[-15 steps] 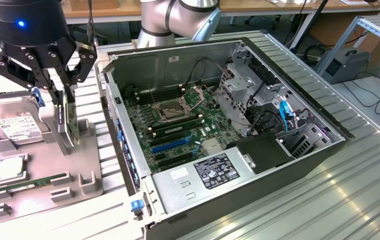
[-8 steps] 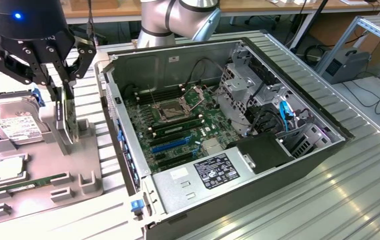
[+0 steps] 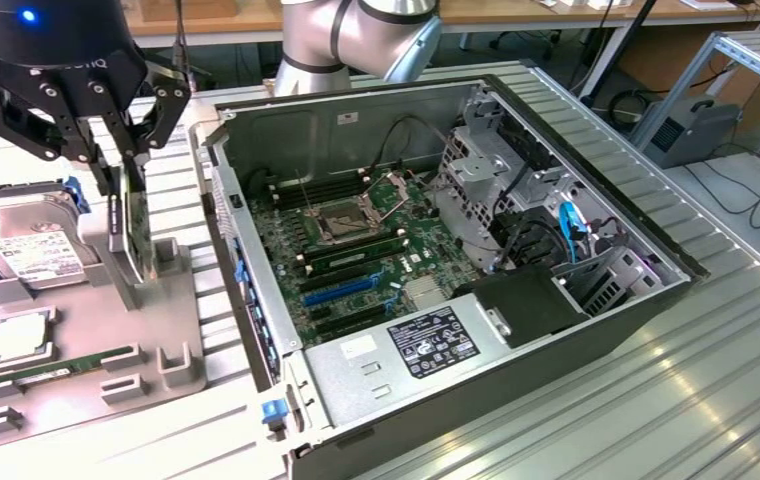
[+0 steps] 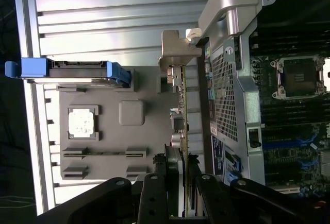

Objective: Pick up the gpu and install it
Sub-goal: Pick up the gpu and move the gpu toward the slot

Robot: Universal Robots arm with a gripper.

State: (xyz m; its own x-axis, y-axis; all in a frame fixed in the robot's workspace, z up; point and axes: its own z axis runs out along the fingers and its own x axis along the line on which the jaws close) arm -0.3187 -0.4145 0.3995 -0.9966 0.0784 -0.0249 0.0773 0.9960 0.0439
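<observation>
Gpu [image 3: 125, 240] [image 4: 182, 112], one in number, is seen held on edge above the single grey tray [image 3: 173, 320], clamped between the closed fingers of the gripper [image 3: 127, 182] [image 4: 181, 176]. One hard drive [image 3: 27, 245], one processor chip [image 3: 20, 335] and one RAM stick [image 3: 57, 367] are counted on the tray. One opened computer case [image 3: 594, 345] is laid alongside on a ribbed metal table [image 3: 660, 400]; benches and cables are seen behind.

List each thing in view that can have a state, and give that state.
gpu, upright on its edge above the grey tray, not in the case.
gripper, at the gpu's upper edge.
hard drive, tilted, resting in the tray.
RAM stick, lying in the tray.
computer case, on its side, open.
</observation>
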